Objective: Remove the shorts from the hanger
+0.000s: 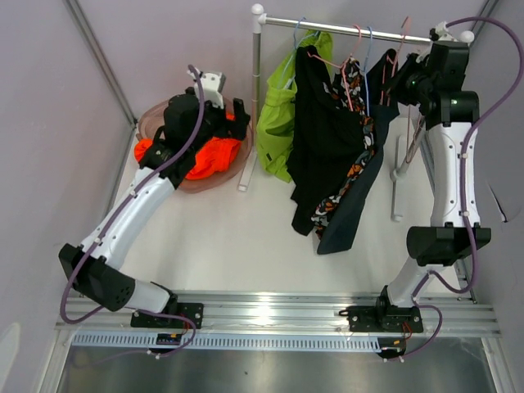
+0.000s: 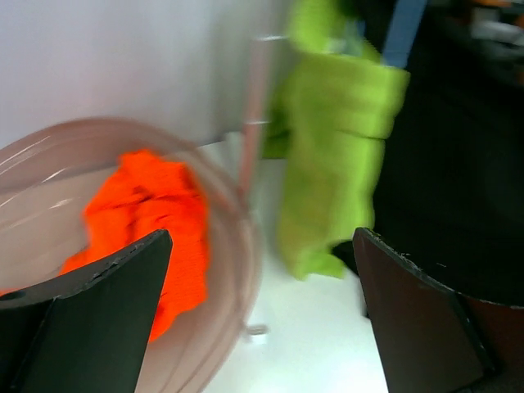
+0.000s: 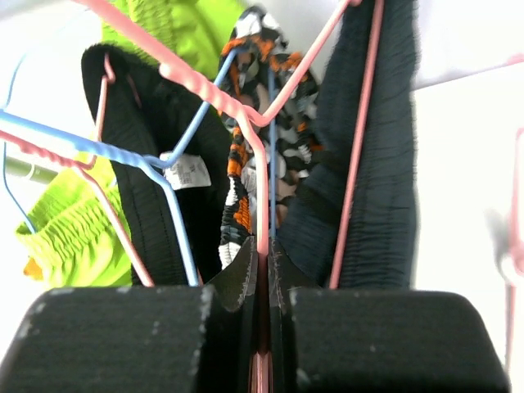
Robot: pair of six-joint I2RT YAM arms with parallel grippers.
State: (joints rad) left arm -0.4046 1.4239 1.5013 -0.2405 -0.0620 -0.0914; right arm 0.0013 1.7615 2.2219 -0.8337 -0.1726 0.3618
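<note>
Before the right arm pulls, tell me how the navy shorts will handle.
Probably floppy: the navy shorts hang in limp folds. Likely to cling rather than slide: their gathered waistband looks stretched along the pink hanger.

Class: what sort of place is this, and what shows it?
Probably a robot test cell: left arm and right arm bolted to a metal rail, bare panel walls, and a clothes rack on a white table.
</note>
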